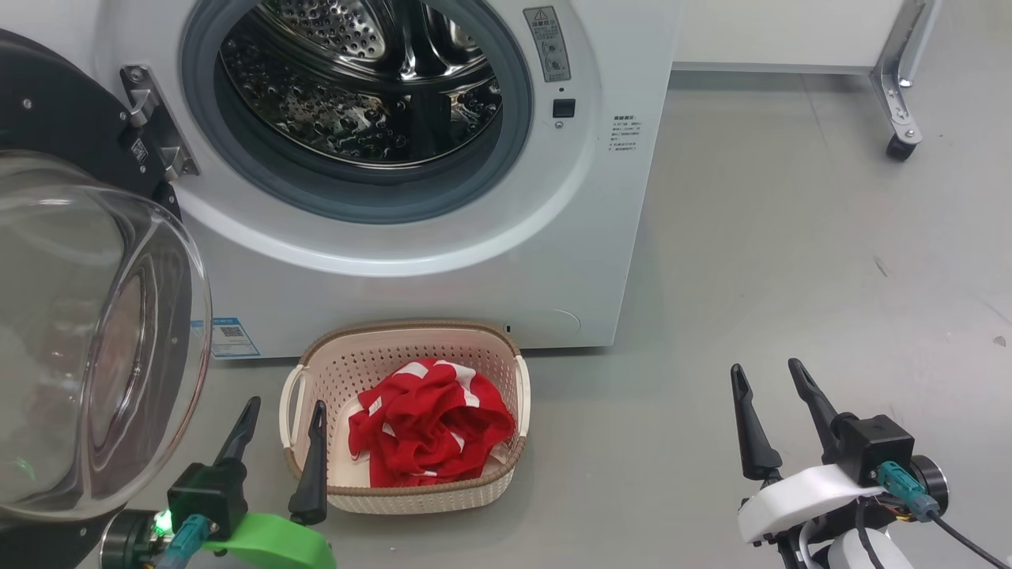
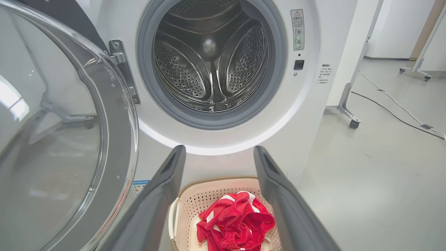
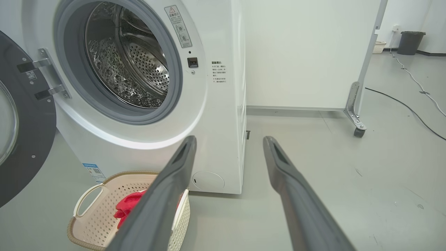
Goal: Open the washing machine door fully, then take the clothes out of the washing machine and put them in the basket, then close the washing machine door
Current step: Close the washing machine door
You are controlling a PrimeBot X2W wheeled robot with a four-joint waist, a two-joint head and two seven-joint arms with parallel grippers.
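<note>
I find the red clothes [image 1: 431,431] bundled in the cream basket [image 1: 411,499]. The basket stands on the grey floor [image 1: 791,276], close against the front of the washing machine [image 1: 443,276] and below its round mouth.

From the left gripper [image 1: 286,403], the basket lies just ahead of the fingertips. In the head view its inner finger overlaps the basket's near handle, and I cannot tell whether they touch. In the left wrist view the clothes sit between the two fingers. Both fingers are spread wide and hold nothing.

The right gripper [image 1: 765,365] hangs well to the right of the basket over bare floor. Its fingers are also parted and empty, pointing towards the machine's right front corner.

The washing machine door [image 1: 71,126] is swung open on its hinge to the left of the left fingers, with its glass bowl bulging towards me. Beyond both pairs of fingers, the perforated steel drum [image 1: 356,79] shows through the grey-ringed mouth. A castered metal leg [image 1: 897,103] stands far beyond the right fingers.
</note>
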